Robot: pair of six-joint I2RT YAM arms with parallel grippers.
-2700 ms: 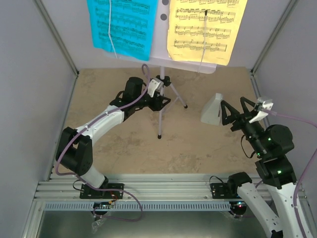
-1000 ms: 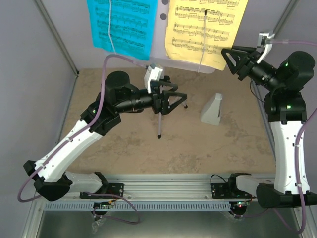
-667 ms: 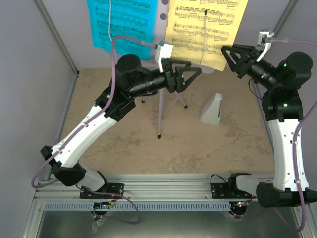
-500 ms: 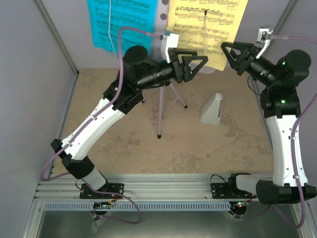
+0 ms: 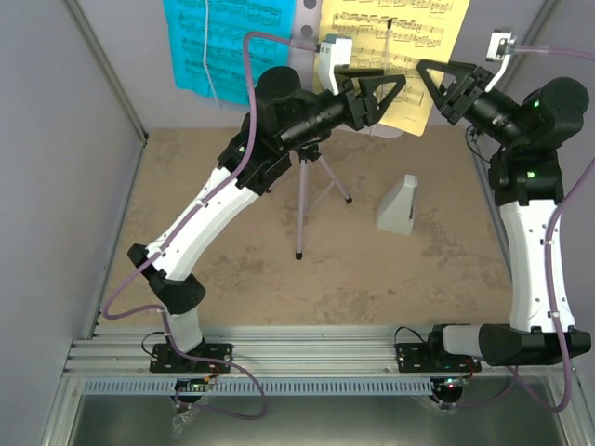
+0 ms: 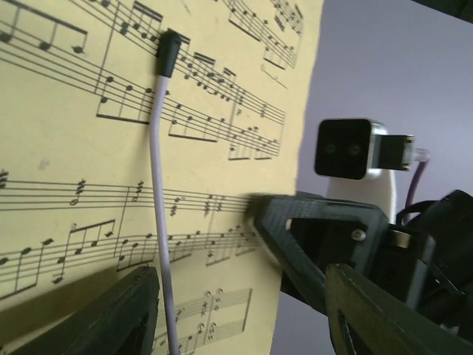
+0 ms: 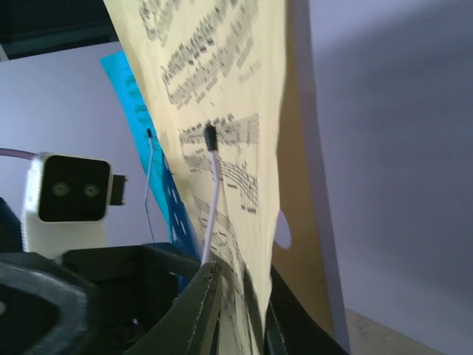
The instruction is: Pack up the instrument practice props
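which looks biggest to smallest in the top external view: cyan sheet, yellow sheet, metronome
1. yellow sheet and cyan sheet: about alike, and both are cut off at the frame's top, so no ranking between them
2. metronome: clearly smallest

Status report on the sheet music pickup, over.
Left gripper open, facing yellow sheet. Right gripper narrow, straddling its edge; grip unconfirmed. Wire clip lies across the sheet, over.

Overhead; both wrists close on yellow sheet (image 6: 66, 155)
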